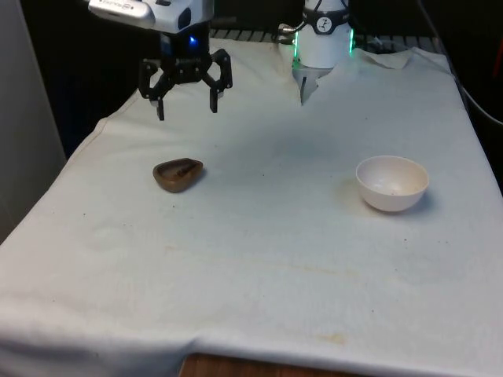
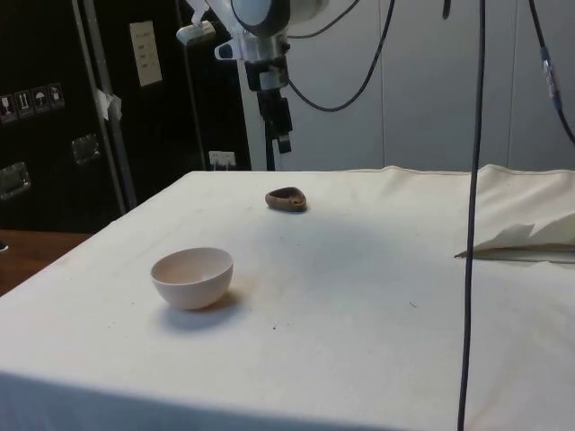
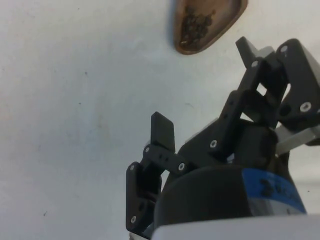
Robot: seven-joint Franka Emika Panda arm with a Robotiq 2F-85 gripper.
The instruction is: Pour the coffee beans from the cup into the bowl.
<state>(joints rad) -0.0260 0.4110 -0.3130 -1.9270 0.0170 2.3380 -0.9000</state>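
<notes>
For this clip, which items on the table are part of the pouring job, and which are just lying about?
Part of the job:
- brown cup holding coffee beans
- white bowl, apparently empty
- end effector, open, held above the table near the cup

Just lying about:
- white cloth over the table
- hanging black cable in the side view

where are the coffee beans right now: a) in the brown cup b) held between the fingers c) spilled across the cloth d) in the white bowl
a: the wrist view shows dark beans lying inside the brown cup, while the white bowl looks free of beans and the gripper hangs open above the table, holding nothing.
</notes>
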